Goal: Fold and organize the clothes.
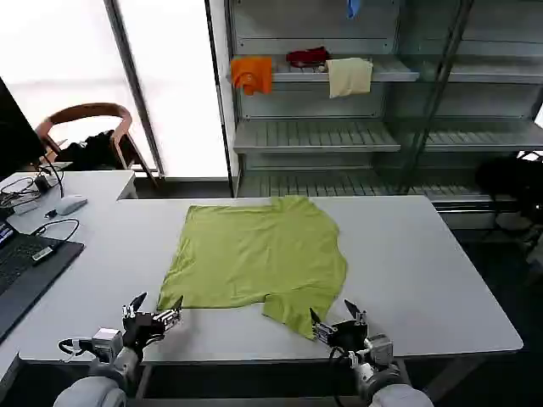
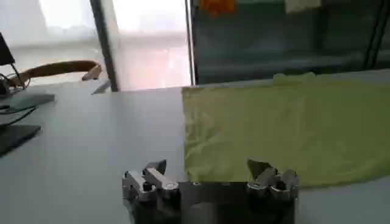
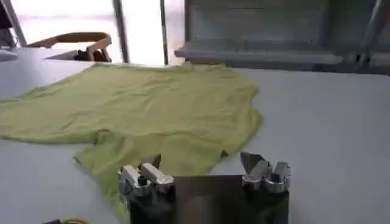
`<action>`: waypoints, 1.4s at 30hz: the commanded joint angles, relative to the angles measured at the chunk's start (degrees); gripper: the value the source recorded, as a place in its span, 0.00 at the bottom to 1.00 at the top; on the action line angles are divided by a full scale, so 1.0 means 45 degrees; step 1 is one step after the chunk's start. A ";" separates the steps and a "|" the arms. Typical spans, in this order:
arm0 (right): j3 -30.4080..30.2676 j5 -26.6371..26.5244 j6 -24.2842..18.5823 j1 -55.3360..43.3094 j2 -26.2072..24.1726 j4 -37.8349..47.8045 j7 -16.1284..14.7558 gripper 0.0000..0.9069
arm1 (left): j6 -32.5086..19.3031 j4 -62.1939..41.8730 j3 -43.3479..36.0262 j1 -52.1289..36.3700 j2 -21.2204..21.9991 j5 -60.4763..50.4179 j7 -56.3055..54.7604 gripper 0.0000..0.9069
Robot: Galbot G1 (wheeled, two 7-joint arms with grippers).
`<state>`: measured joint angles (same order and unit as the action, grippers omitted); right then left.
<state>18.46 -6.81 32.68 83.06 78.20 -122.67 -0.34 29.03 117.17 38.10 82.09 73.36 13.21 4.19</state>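
One lime-green T-shirt (image 1: 259,259) lies spread flat on the middle of the grey table (image 1: 424,271), with one sleeve (image 1: 293,312) trailing toward the near edge. Two claws wait at that near edge — the left claw (image 1: 153,312) just beside the shirt's near left corner, its fingers spread and holding nothing, and the right claw (image 1: 338,325) just right of the trailing sleeve, likewise spread and empty. From the left wrist the left claw (image 2: 210,176) sits just short of the shirt's hem (image 2: 286,131); from the right wrist the right claw (image 3: 204,170) has the sleeve and shirt body (image 3: 152,115) right in front of it. Nothing lies on the shirt or between it and either claw.

On the left side of the table sit a laptop (image 1: 25,267), a mouse (image 1: 69,204) and some cables (image 1: 30,182), all well apart from the shirt. A wooden chair (image 1: 89,127) stands beyond the far left corner. Behind the table a metal shelf rack (image 1: 322,131) carries three cloths on one shelf — orange (image 1: 252,73), red (image 1: 307,57) and cream (image 1: 349,76).
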 commanded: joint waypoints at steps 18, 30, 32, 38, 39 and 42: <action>-0.0122 0.0452 -0.0400 0.0315 0.0059 0.0177 -0.0292 0.00 | -0.0066 -0.0864 -0.0219 -0.0015 0.0190 0.0012 0.0069 0.00; 0.0158 -0.0013 -0.1116 0.0346 0.0074 -0.0476 -0.0063 0.00 | -0.0115 -0.0112 -0.0142 0.0086 0.0200 0.0274 -0.0239 0.00; 0.0208 -0.0066 -0.1122 0.0272 0.0093 -0.0615 -0.0005 0.00 | -0.0068 0.0066 -0.0086 0.0127 0.0197 0.0276 -0.0224 0.00; 0.0332 -0.0143 -0.0900 -0.0614 0.0205 -0.0768 0.0248 0.00 | 0.0212 0.0408 0.0069 -0.0314 0.0121 0.0225 -0.0104 0.00; 0.0326 -0.0248 -0.0726 -0.0995 0.0260 -0.0629 0.0323 0.00 | 0.0310 0.0310 0.0033 -0.0595 0.0090 0.0230 -0.0077 0.00; 0.0288 -0.0311 -0.0465 -0.2074 0.0460 -0.0154 0.0518 0.00 | 0.0500 0.0015 -0.0198 -0.1221 0.0031 0.0240 -0.0090 0.00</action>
<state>19.60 -7.80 30.06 78.52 80.18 -124.03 1.44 29.74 117.23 38.06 81.63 73.80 14.20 3.86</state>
